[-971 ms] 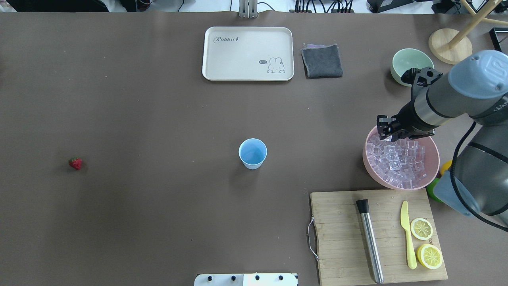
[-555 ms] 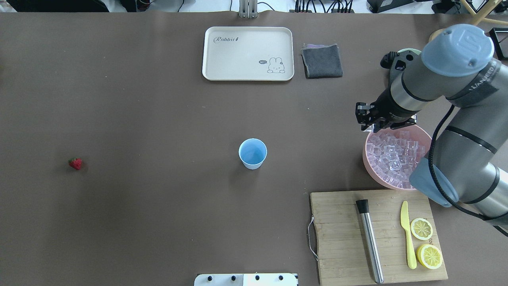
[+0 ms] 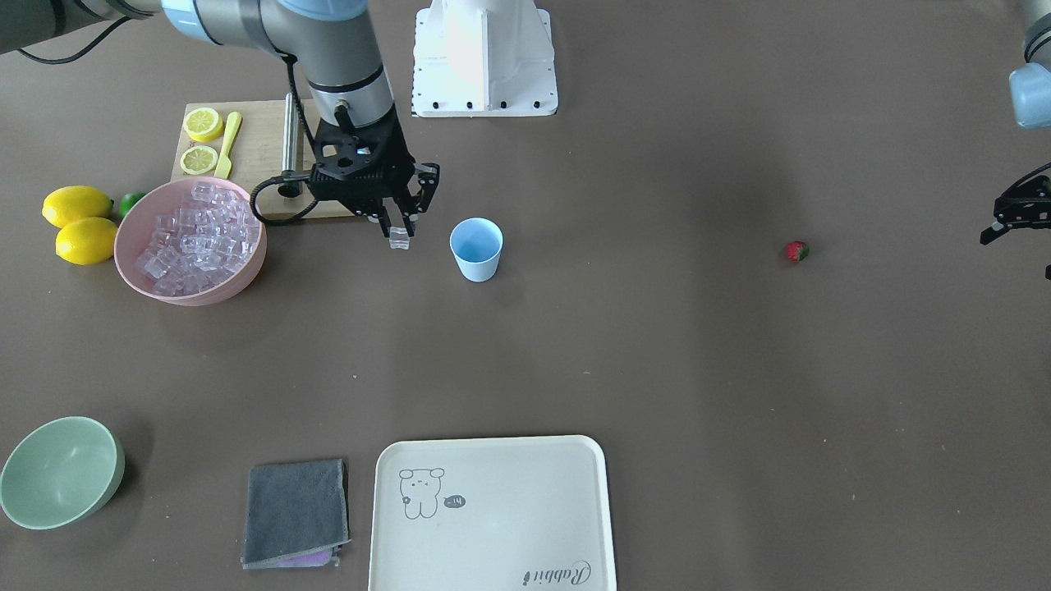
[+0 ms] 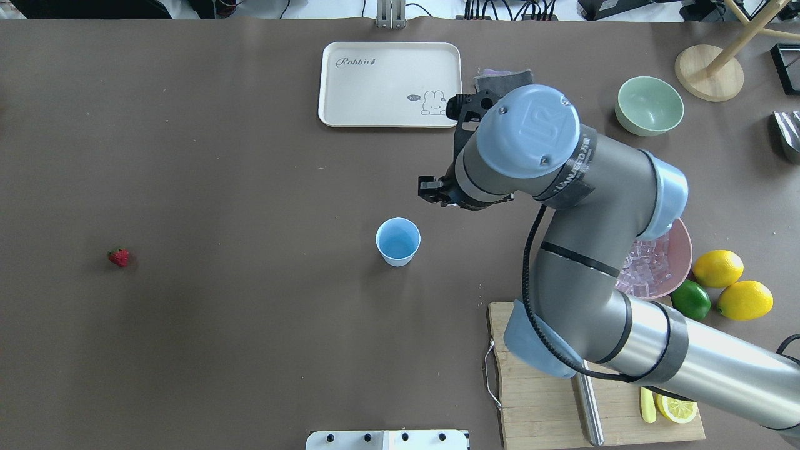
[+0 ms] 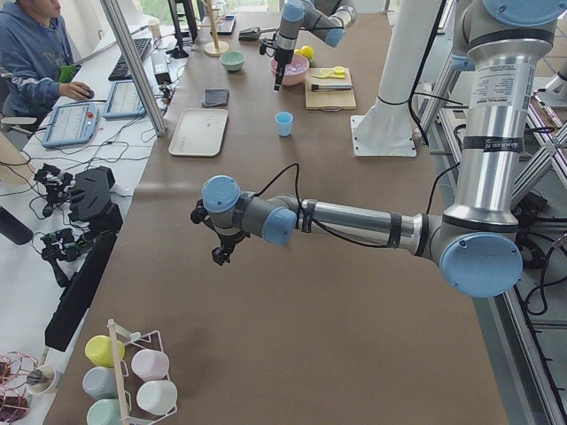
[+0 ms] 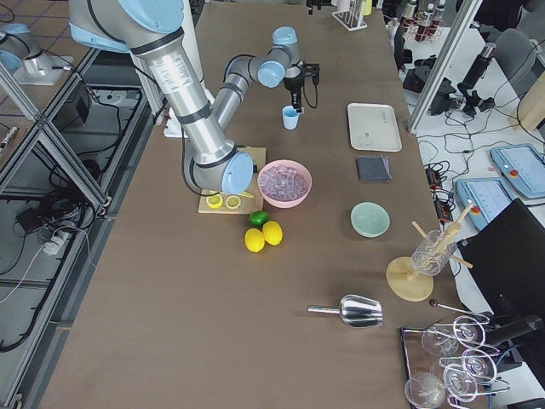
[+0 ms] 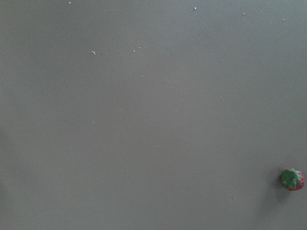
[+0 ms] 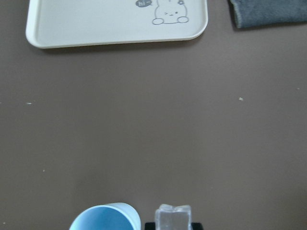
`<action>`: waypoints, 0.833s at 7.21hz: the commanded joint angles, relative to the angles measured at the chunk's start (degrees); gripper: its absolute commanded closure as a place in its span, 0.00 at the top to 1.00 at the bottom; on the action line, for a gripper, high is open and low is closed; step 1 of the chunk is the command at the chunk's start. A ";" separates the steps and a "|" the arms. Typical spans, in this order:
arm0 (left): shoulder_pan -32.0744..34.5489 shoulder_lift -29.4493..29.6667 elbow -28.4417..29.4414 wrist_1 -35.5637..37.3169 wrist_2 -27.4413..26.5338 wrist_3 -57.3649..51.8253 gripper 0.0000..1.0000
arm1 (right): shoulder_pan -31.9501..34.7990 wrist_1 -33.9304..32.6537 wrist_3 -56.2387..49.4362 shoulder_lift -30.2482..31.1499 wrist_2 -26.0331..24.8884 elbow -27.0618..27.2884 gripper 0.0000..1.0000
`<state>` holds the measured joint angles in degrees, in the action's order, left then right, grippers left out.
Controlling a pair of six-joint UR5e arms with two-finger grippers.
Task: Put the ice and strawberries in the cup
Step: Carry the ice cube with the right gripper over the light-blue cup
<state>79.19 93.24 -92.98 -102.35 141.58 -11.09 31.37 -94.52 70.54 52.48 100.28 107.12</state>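
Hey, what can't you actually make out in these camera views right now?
Overhead: the right arm hides the ice cube held in the right gripper; only the front-facing and right wrist views show it.
Overhead: the same arm covers most of the pink bowl.
Front-facing: the left gripper is cut off by the edge; open or shut is unclear.

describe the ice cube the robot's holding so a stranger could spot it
Start at the pink bowl. Between it and the light-blue cup hangs the right gripper. The ice cube pinched between its jaws is the only cube outside the bowl.
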 commanded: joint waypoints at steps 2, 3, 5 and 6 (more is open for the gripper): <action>0.00 -0.07 0.70 -0.04 3.43 -0.07 0.98 | -3.16 1.00 2.76 -7.64 -3.34 -8.12 0.00; 0.00 0.01 1.05 -0.04 3.44 -0.07 0.98 | -4.20 1.00 2.76 -7.66 -4.30 -8.33 0.00; 0.00 0.01 1.05 -0.13 3.44 -0.07 0.98 | -5.09 1.70 2.85 -7.05 -4.57 -8.24 0.38; -0.09 0.01 1.05 -0.13 3.44 -0.07 0.98 | -5.53 1.79 2.76 -5.56 -4.66 -7.46 0.75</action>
<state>79.16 93.25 -91.96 -102.47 145.01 -11.16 26.39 -93.02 73.32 45.69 95.73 99.09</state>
